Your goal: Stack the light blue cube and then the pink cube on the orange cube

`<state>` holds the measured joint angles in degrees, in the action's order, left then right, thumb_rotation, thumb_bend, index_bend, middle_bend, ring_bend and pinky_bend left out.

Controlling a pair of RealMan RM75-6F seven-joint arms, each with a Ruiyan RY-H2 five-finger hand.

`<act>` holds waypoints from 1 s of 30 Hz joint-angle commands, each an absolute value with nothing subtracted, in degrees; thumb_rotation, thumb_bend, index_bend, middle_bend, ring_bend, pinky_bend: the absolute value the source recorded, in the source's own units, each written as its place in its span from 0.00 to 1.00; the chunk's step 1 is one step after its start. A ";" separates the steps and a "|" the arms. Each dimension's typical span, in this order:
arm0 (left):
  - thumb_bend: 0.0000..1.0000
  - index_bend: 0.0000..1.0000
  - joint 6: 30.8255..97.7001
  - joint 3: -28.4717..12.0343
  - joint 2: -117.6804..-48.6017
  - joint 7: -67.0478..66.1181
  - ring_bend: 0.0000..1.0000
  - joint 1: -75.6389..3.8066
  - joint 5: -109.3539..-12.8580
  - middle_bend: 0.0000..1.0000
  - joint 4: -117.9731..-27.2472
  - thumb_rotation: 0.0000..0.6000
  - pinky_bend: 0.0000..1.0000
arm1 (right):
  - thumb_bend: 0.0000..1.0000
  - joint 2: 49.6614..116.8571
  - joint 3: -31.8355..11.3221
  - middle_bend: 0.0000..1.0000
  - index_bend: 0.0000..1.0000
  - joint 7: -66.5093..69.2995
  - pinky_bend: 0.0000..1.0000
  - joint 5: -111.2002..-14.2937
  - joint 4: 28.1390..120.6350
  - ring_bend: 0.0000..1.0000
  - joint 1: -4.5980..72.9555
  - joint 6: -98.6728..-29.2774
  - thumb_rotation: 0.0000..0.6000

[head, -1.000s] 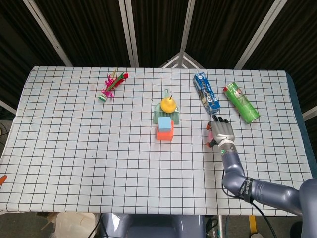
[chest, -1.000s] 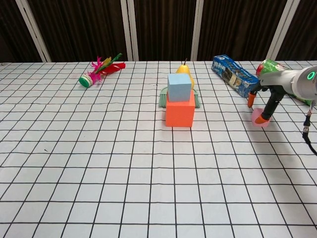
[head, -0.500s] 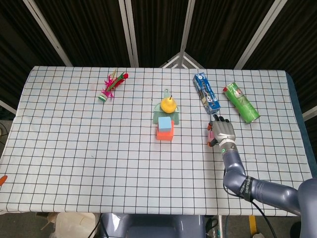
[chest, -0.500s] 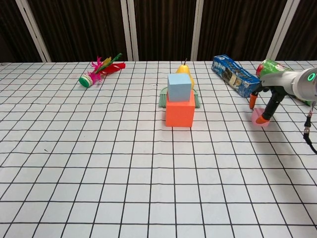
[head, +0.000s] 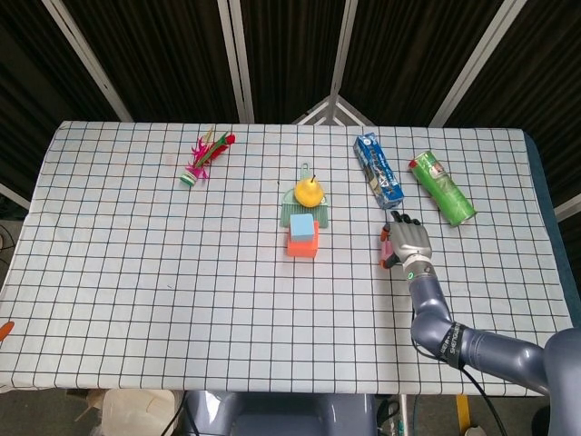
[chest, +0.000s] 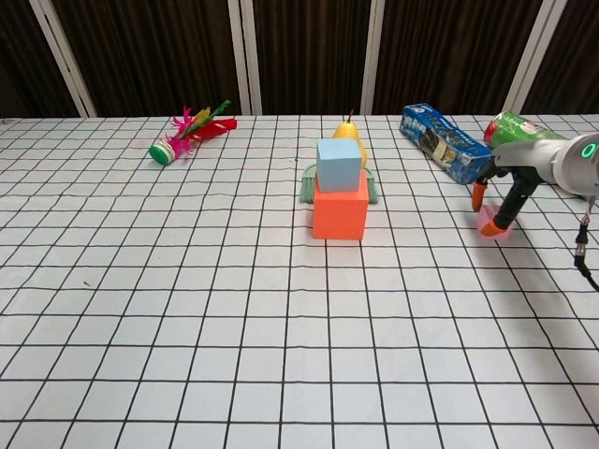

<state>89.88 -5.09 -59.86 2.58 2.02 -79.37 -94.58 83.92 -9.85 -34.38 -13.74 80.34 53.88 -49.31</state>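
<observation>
**Pink cube under right hand, stack waits toward the middle**

The right hand (chest: 501, 201) pinches the pink cube (chest: 490, 224), which looks barely clear of the surface, near its right edge. The light blue cube (chest: 338, 163) already sits on the orange cube (chest: 340, 211), well apart toward the surface's centre. The left hand is unseen.

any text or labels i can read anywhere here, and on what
None can be read.
Blue packet: printing on its side, too small and blurred to make out.
Green can: a red and white label patch near its top, illegible.
Right hand: a green light at the wrist, no lettering.
The cubes carry no markings.
</observation>
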 commanded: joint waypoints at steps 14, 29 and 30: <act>0.16 0.16 89.27 -5.04 -60.00 1.61 0.00 1.77 -79.04 0.00 -94.71 1.00 0.00 | 0.33 84.32 -9.05 0.06 0.42 -34.22 0.09 -13.98 78.13 0.02 53.87 -47.82 1.00; 0.16 0.16 89.19 -4.93 -60.19 1.06 0.00 1.73 -79.03 0.00 -94.86 1.00 0.00 | 0.36 83.68 -8.87 0.06 0.44 -33.94 0.09 -14.31 78.15 0.02 53.78 -47.81 1.00; 0.16 0.16 89.16 -4.92 -60.19 1.02 0.00 1.72 -79.02 0.00 -94.86 1.00 0.00 | 0.37 83.68 -8.82 0.06 0.44 -33.92 0.09 -14.32 78.07 0.02 53.76 -47.75 1.00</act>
<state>89.17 -4.93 -60.19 1.02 1.73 -79.02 -94.86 83.68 -8.83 -33.93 -14.32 78.09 53.77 -47.77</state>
